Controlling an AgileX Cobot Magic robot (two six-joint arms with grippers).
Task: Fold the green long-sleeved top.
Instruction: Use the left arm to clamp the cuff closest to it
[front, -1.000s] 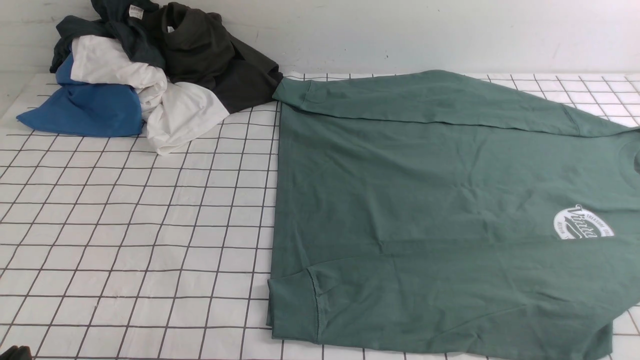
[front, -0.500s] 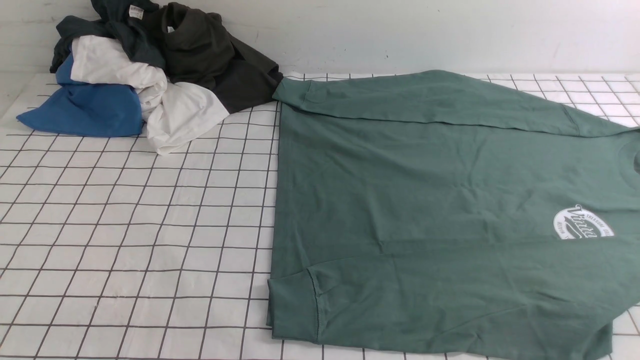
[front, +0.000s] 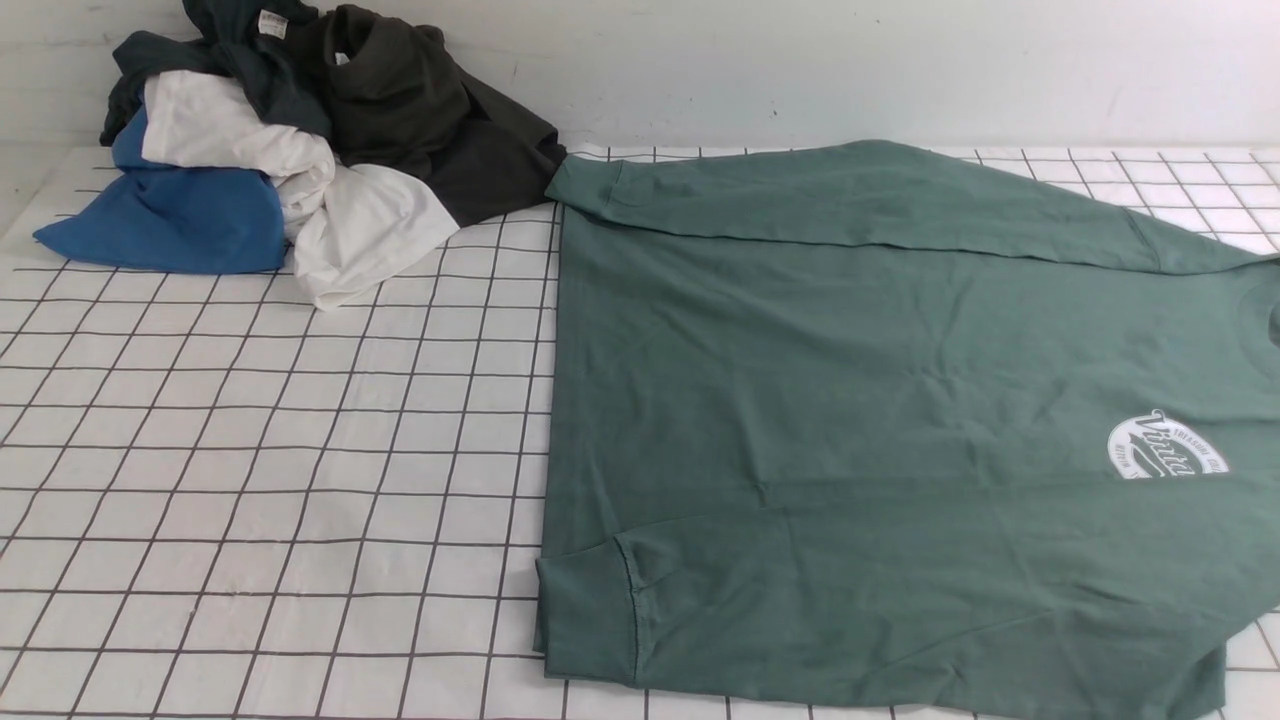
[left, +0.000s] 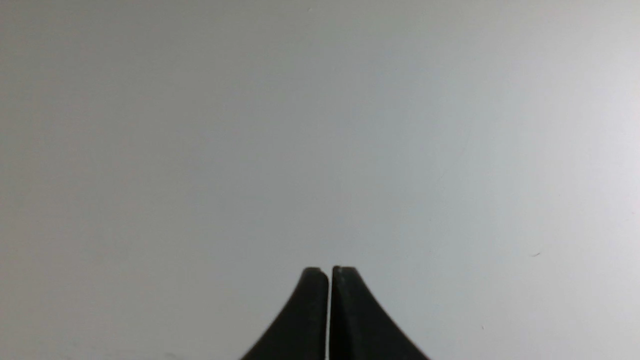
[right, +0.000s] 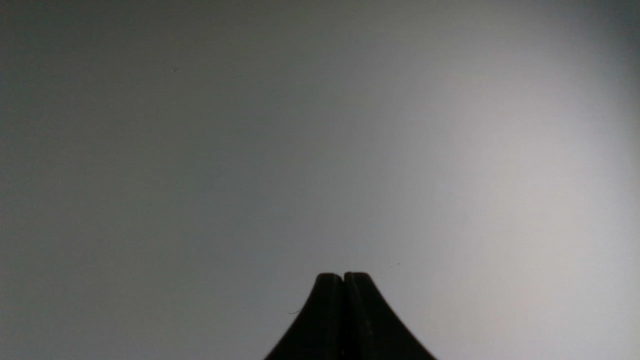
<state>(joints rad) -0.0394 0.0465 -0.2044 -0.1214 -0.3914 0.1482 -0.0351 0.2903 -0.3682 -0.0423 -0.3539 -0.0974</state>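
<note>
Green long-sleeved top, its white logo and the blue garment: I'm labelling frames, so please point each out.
green long-sleeved top (front: 850, 400): front view, middle of its body.
white logo (front: 1165, 447): front view, centre of the print.
blue garment (front: 180, 220): front view, its broad face in the pile.

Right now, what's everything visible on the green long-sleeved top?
The sage-green cotton-looking long-sleeved top lies flat, front up, lightly creased, on the white gridded table, hem toward the left, neck cut off at the right edge. Sleeves run along its far and near sides; a white oval logo marks the chest. The far cuff appears to touch a dark crumpled garment.
</note>
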